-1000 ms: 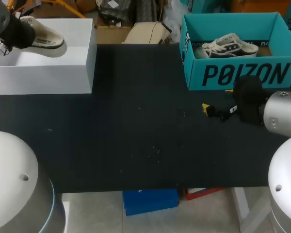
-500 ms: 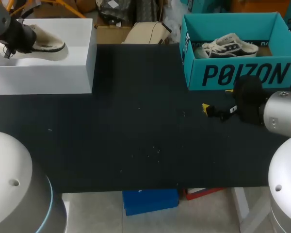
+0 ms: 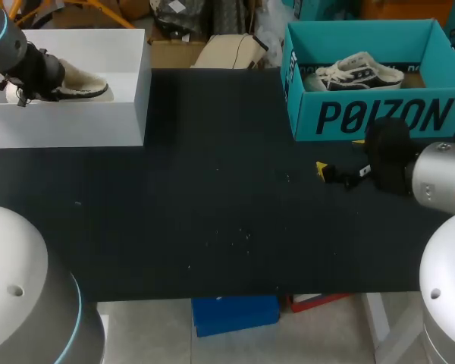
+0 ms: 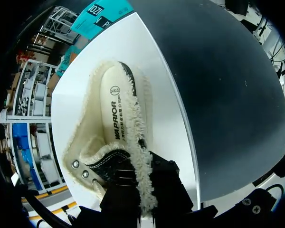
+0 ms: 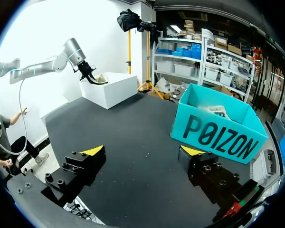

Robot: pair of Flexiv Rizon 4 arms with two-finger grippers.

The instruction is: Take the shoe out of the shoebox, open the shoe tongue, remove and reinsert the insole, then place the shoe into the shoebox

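While clamping the shoe (image 3: 83, 82), left arm (image 3: 19, 57) slants into white shoebox (image 3: 91, 125).

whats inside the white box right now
A fleece-lined shoe, its insole showing, with the left gripper clamped on its fleecy rim. The floor of the white box under the shoe is covered.

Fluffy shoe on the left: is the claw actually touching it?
Touching. The left wrist view shows the left claw clamped on the fluffy shoe, one finger on either side of its fleecy edge.

Even room light; white shoebox (image 3: 68, 125) bright, perhaps overexposed; black table (image 3: 212, 212) matte, soft shadows.
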